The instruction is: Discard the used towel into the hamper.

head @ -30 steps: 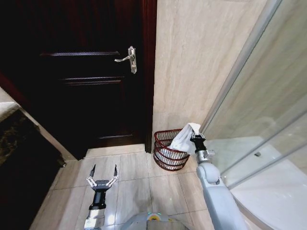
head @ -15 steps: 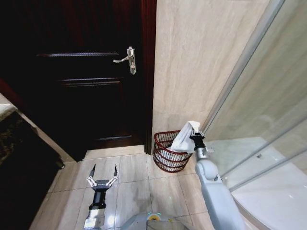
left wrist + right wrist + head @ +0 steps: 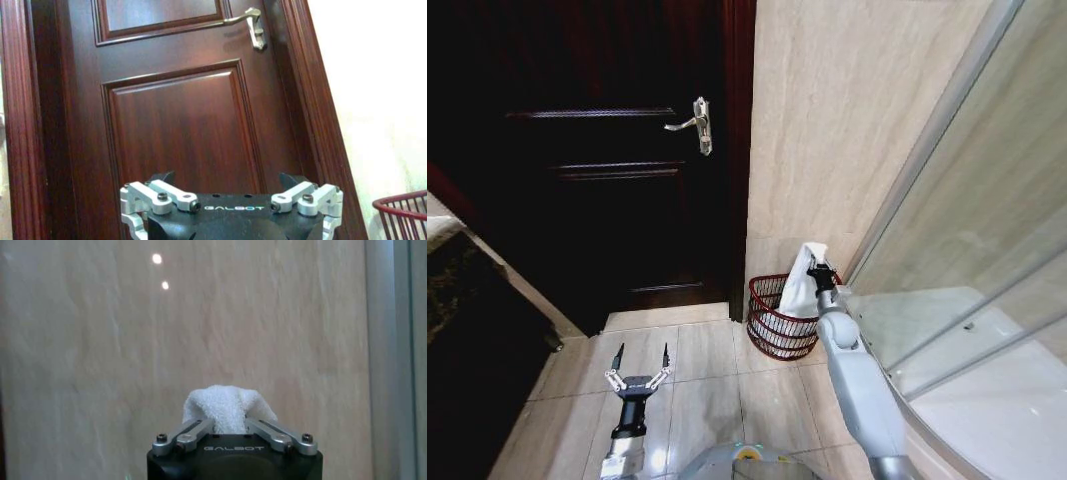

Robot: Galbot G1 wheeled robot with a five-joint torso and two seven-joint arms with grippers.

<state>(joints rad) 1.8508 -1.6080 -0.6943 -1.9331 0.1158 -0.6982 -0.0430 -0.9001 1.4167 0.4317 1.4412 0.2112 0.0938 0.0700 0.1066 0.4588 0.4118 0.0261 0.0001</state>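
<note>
Towel (image 3: 801, 283) hangs, lower centre-right of the head view, pinched in the closed right gripper (image 3: 816, 272) above the hamper (image 3: 777, 325); centre it before releasing; left gripper (image 3: 640, 368) idles spread

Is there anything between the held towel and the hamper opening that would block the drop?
Nothing visible does. The right gripper holds the white towel over the hamper, whose open top is unobstructed. The left gripper is open above the floor tiles, well aside.
</note>
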